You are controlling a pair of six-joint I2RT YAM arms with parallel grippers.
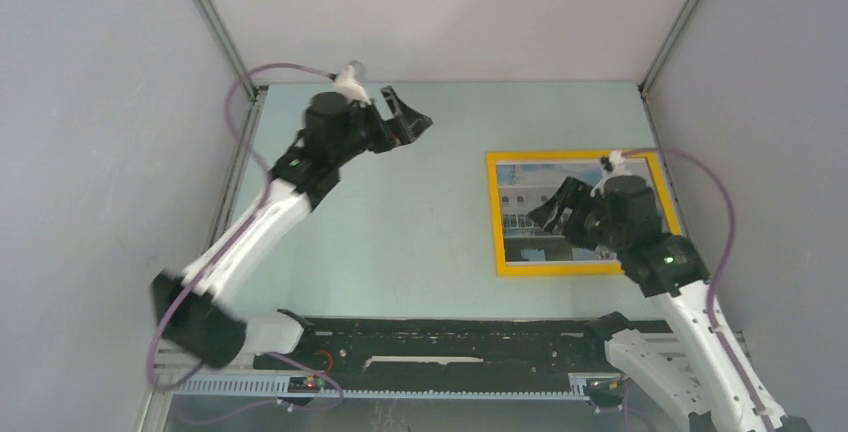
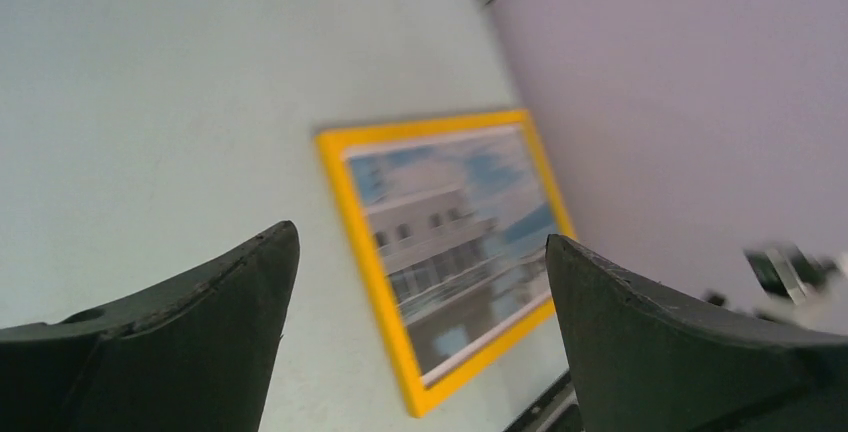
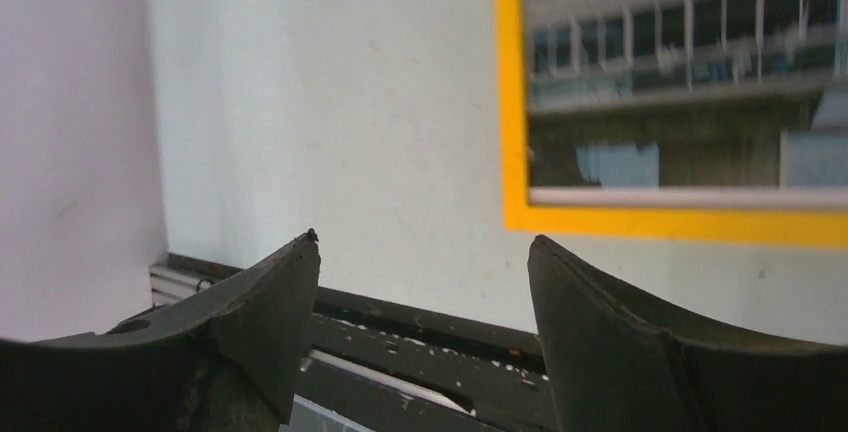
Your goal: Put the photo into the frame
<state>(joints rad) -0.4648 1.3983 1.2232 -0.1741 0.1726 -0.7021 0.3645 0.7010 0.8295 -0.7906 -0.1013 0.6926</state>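
The orange-yellow frame point(image 1: 497, 217) lies flat at the right of the table. The photo point(image 1: 525, 192) of a white building, blue sky and water lies inside it, picture side up. Both show in the left wrist view, the frame point(image 2: 360, 242) and the photo point(image 2: 450, 242), and in the right wrist view, the frame point(image 3: 512, 102) and the photo point(image 3: 680, 72). My right gripper point(image 1: 553, 214) is open and empty, held above the photo. My left gripper point(image 1: 415, 117) is open and empty, raised over the back middle of the table, to the left of the frame.
A black rail point(image 1: 450, 337) runs along the table's near edge by the arm bases. Grey walls close the table on the left, back and right. A purple cable point(image 1: 725, 212) loops beside the right arm.
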